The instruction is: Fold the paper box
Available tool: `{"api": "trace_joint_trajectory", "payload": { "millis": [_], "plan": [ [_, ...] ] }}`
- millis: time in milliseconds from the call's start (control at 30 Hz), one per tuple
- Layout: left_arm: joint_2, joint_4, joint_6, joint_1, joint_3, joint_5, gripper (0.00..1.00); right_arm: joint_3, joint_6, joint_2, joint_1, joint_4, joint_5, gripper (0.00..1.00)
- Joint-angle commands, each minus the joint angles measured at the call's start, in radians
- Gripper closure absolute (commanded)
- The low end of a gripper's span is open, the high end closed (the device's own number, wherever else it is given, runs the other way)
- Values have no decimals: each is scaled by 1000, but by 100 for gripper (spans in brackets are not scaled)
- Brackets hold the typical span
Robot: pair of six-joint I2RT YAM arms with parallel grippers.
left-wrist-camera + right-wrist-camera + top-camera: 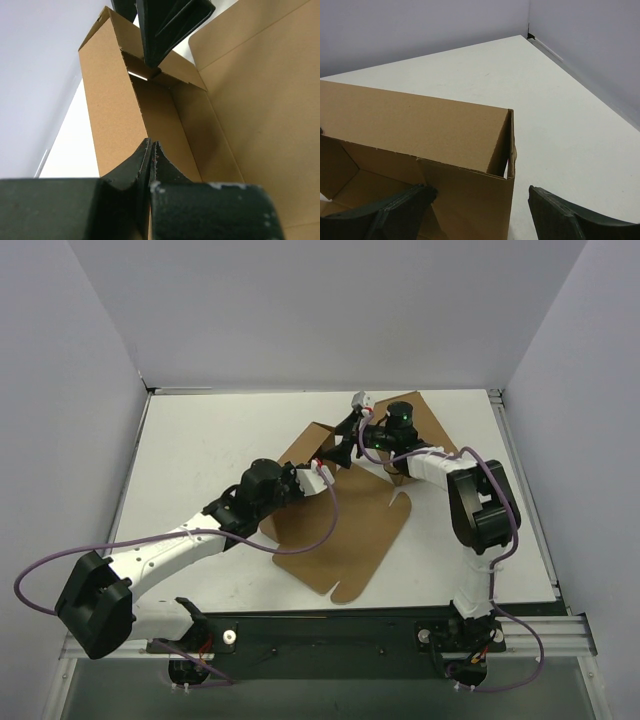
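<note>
Paper box (345, 535) is clamped in my left gripper (150, 152). In the left wrist view the two fingers are pressed together on the top edge of one upright side wall, one on its outer face and one on its inner face. From that pinch the wall runs away to the far end of the box. There it meets a short end wall at a corner, with a thin slit of light at the join.

My right gripper (481, 192) stands at that far corner with its jaws spread wide and nothing held. In the right wrist view one finger (385, 212) is over the inside of the box. The other finger (570, 217) hangs outside, above the bare table, with the corner of the box between them. I cannot tell whether the inner finger touches the cardboard. In the left wrist view a dark fingertip of that gripper comes down right at the top edge of the end wall.

From above, the box is only partly raised. Its standing walls sit in the middle of the white table (200, 460), toward the far side, with the two grippers facing each other across them. A large flat panel with rounded tabs lies on the table and reaches back toward the arm bases. Another flat panel spreads toward the far right, partly under the right arm. Plain grey walls (300, 310) close in the table on three sides, and purple cables (60, 565) loop off both arms near their bases.
</note>
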Motion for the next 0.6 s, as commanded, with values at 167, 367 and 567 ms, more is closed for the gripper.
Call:
{"api": "trace_joint_trajectory", "payload": {
  "millis": [167, 367, 567],
  "plan": [
    [4, -103, -47, 31, 48, 92, 100, 70, -87, 44, 21, 45, -72, 19],
    [7, -111, -73, 63, 63, 104, 100, 70, 3, 62, 29, 162, -63, 23],
    [4, -114, -97, 100, 82, 92, 100, -61, 155, 12, 31, 336, 14, 30]
  ]
}}
